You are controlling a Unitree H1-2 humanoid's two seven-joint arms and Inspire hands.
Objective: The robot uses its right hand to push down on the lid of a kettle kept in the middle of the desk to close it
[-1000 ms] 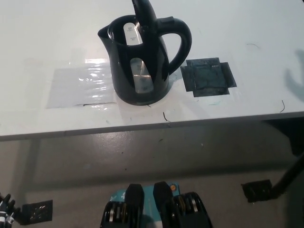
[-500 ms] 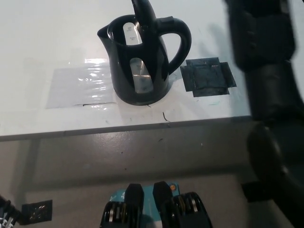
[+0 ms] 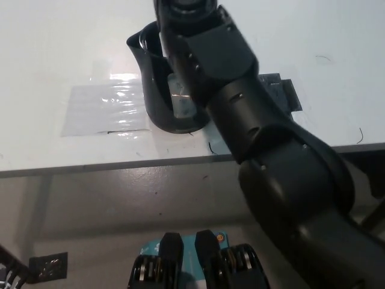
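While you read this frame, the white desk [image 3: 72,54] filled the upper half of the view, its front edge crossing from nine o'clock to three o'clock. Next in bulk was the black right arm [image 3: 264,150], which came in from five o'clock and reached up to twelve o'clock, covering much of the kettle [image 3: 159,96]. That kettle stood upright near the desk's middle, at about eleven o'clock from the view's centre, with only its spout side and lower body showing. It looked like rigid, smooth plastic, probably light if empty, so you should have expected it to slide or tip under an off-centre shove; pressing straight down on the lid's top was the safer contact. The lid itself was hidden behind the arm. A clear film patch [image 3: 102,108] lay at nine o'clock of the kettle, a dark tape patch [image 3: 283,90] at three o'clock. The right hand ran off the top edge, so I cannot tell how it was set or what it touched. The left hand was partly in sight at the lower left corner.
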